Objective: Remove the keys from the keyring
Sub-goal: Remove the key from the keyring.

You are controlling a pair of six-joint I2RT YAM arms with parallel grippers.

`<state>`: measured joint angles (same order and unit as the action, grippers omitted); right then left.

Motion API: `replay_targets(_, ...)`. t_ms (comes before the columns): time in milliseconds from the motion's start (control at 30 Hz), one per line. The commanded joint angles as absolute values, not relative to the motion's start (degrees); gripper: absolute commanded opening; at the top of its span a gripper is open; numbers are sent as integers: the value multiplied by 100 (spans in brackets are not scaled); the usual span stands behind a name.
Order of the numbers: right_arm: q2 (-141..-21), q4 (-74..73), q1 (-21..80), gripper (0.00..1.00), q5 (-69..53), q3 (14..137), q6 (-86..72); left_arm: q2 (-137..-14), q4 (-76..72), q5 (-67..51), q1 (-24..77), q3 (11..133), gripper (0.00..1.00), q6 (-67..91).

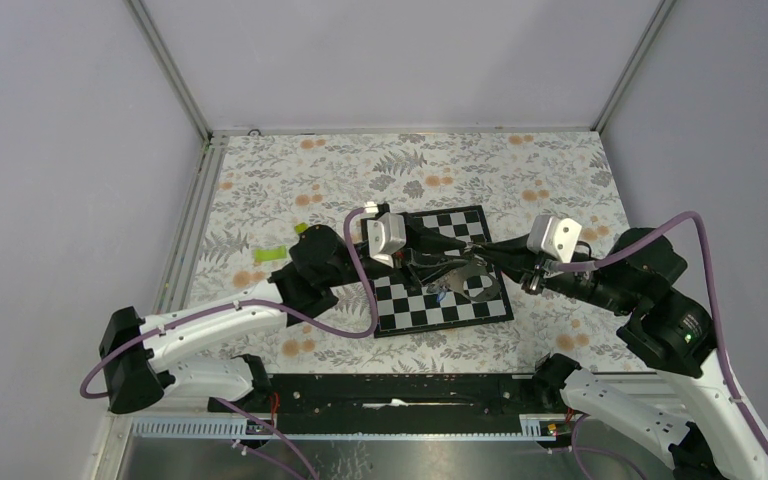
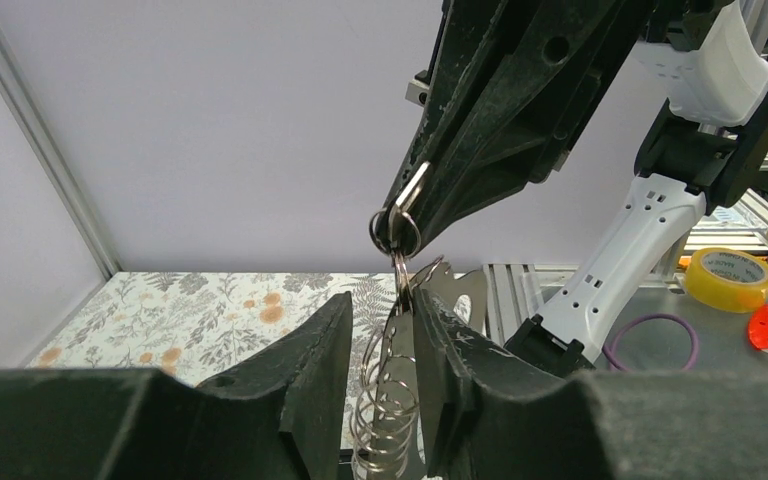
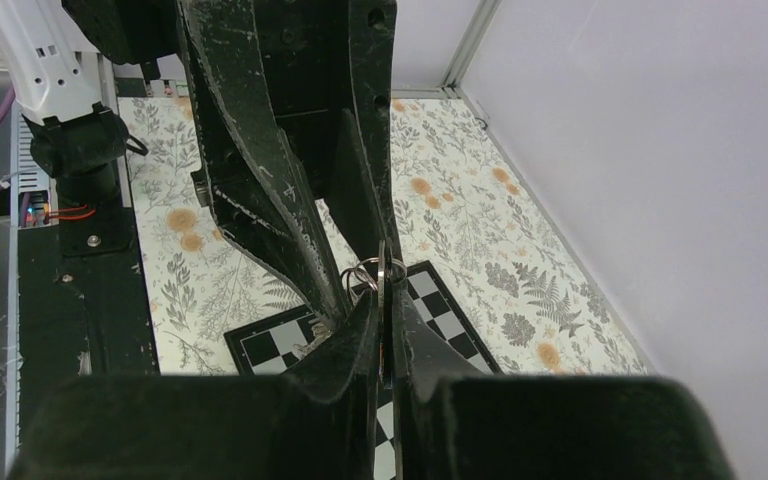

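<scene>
Firmly closed, the right gripper [image 3: 385,312] pinches a thin metal blade seen edge-on between its fingers, one of the keys [image 2: 401,375]. The keyring [image 2: 394,232] shows as small split rings that hang right at that gripper's tip. In the left wrist view this gripper comes down from above, with a sliver of bright metal in its jaws and the rings dangling just beneath.

The left gripper [image 2: 383,305] meets it from below. Its fingers stand only a narrow gap apart, not yet gripping, around a flat silvery key together with a wire coil [image 2: 374,428] that hangs down from the rings. A second flat blade with a toothed edge shows just behind its right finger.

From above, both arms reach in toward each other and their tips nearly touch, with the bunch of metal held in the air between them over the chessboard [image 1: 400,312]. A fleck of blue [image 1: 443,296] hangs under the bunch; I cannot make out the fabric strap.

The board lies on the floral tablecloth [image 1: 290,180]. A lime-green piece [image 1: 271,255] sits well off to the left on the cloth. Beyond the table's near edge lie a yellow tape roll [image 2: 725,280] and a purple ring [image 2: 650,342].
</scene>
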<state>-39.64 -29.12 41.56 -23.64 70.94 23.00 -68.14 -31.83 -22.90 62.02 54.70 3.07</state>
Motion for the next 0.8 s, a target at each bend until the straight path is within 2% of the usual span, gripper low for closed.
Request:
replay_targets(0,-4014,-2805,4143,0,-2435,7154,2265,-6597,-3568,-2272,6190,5599,35,281)
replay_targets(400,-4061,-2771,4140,0,-2328,7127,2268,-6566,-3560,-2300,6188,5629,41,290)
replay_targets(767,-4164,-2859,4147,0,-2268,7119,2297,-6710,-3428,-1910,6189,5810,42,264)
